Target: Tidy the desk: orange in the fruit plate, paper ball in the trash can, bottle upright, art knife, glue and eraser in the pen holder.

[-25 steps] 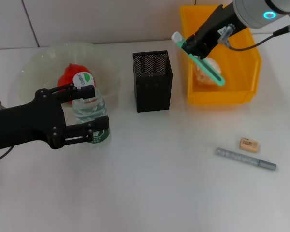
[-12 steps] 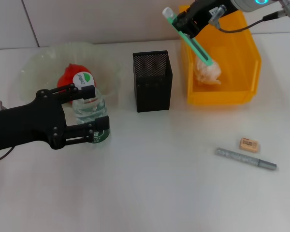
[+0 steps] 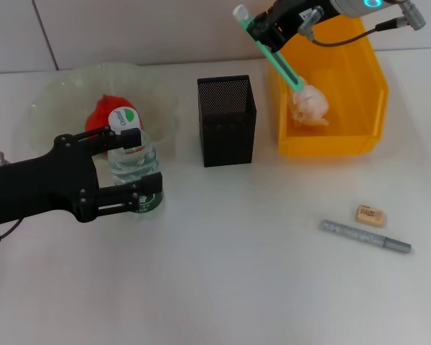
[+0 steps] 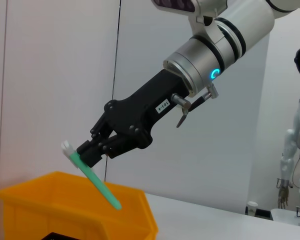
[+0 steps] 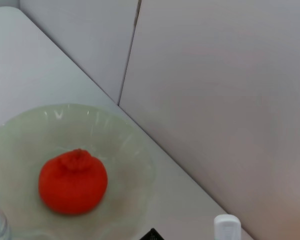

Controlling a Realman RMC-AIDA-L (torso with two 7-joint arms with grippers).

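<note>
your right gripper (image 3: 261,34) is raised above the desk (image 3: 258,287) near the back wall, its jaws clenched on the green art knife (image 3: 273,59), which slants down from a white cap toward the yellow trash can (image 3: 370,108). the knife's lower end hangs over the bin's near-left part, above the crumpled paper ball (image 3: 309,105) lying inside. the black mesh pen holder (image 3: 226,121) stands just beside the bin, on its left.

your left gripper (image 3: 122,169) is raised over the desk with its jaws open by the water bottle (image 3: 133,162), which stands upright at the front edge of the clear fruit plate (image 3: 57,93). the orange (image 3: 104,115) rests in that plate, behind the bottle.

toward the front right, the eraser (image 3: 371,215) and the grey glue stick (image 3: 365,236) lie on the desk close together, apart from the other things.
</note>
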